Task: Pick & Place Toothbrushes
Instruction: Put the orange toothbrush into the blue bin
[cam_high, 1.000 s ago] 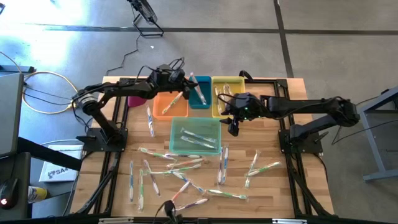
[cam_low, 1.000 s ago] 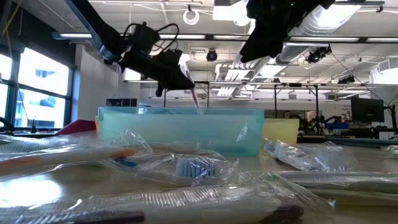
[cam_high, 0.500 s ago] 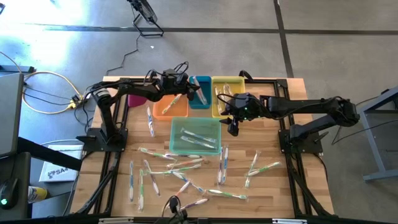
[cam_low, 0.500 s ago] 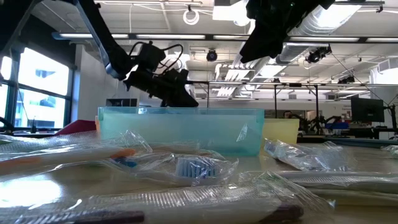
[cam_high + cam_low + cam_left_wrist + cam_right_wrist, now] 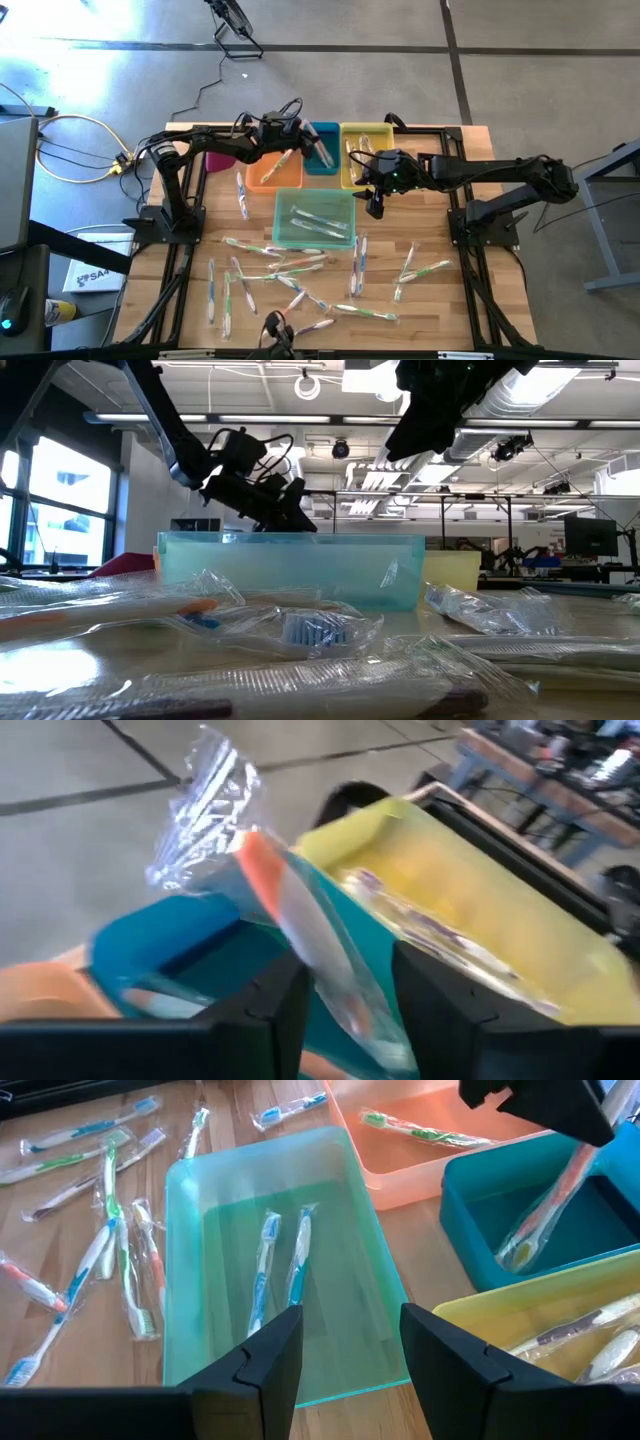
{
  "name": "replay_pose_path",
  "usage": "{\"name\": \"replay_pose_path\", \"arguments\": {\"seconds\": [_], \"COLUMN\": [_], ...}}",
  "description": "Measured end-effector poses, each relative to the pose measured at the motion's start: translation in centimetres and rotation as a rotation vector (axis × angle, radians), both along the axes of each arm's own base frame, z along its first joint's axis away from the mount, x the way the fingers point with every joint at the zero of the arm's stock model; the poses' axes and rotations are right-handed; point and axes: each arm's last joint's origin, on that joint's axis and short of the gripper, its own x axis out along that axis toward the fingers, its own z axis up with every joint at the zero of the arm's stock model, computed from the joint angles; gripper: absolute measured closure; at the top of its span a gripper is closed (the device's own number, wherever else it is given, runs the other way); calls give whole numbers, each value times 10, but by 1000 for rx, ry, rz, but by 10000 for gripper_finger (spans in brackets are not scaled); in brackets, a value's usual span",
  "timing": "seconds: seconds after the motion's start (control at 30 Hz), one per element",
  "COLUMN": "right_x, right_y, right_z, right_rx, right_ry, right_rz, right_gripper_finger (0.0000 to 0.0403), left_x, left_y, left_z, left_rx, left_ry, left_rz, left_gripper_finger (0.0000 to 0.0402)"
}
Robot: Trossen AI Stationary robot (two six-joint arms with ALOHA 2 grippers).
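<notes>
Left gripper point(image 5: 312, 143) sits over the blue bin point(image 5: 321, 160) at the back of the tabletop point(image 5: 440, 290), fingers parted, with a wrapped orange-accented toothbrush point(image 5: 300, 925) standing tilted between them — its lower end is down in the blue bin, and whether the pads still touch it can't be told. Right wrist view shows that same toothbrush leaning in the blue bin point(image 5: 530, 1200) under the left gripper. Right gripper point(image 5: 374, 205) hovers over the edge of the green bin point(image 5: 314, 220) near the yellow bin point(image 5: 362, 155), fingers point(image 5: 270, 1355) set apart and holding nothing. Green bin holds two blue-accented toothbrushes point(image 5: 280, 1265) lying side by side; orange bin point(image 5: 272, 172) has one green-accented one point(image 5: 415, 1127); yellow bin has a few wrapped ones point(image 5: 590, 1335). The rest of the loose toothbrushes point(image 5: 300, 285) lie scattered across the front half of the tabletop — wrapped in clear plastic, some crossing each other. A pink bin point(image 5: 220, 160) sits behind the left arm, next to the orange one.
</notes>
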Motion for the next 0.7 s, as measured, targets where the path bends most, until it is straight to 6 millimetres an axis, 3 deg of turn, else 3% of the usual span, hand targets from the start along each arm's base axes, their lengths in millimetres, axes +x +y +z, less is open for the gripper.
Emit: {"name": "replay_pose_path", "arguments": {"seconds": [0.17, 0.7], "right_x": [0, 0], "right_y": [0, 0], "right_z": [0, 0], "right_rx": [0, 0], "right_ry": [0, 0], "right_rz": [0, -1], "right_gripper_finger": [241, 241], "left_x": [-2, -2], "left_y": [3, 2], "left_z": [0, -3], "left_rx": [55, 113], "left_ry": [41, 124], "left_rz": [116, 95], "left_gripper_finger": [246, 246]}}
